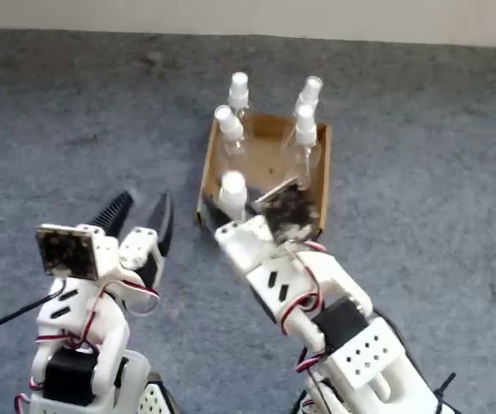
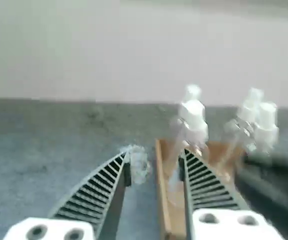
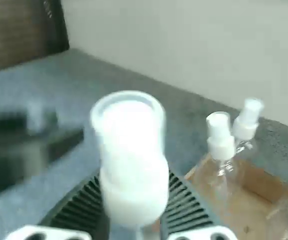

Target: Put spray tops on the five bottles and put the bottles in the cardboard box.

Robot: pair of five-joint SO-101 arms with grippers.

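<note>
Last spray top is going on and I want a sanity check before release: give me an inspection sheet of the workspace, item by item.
Surface: grey carpet.
Job's things: cardboard box with four bottles upright in it, spray tops on; fifth bottle, spray top off, in the left gripper.
Grippers: right gripper shut on the loose spray top's tube; left gripper part open, holding the fifth bottle, beside the box.
Cables: coloured wires along the arms; black cable by the left arm.
Surroundings: pale wall behind the carpet.
</note>
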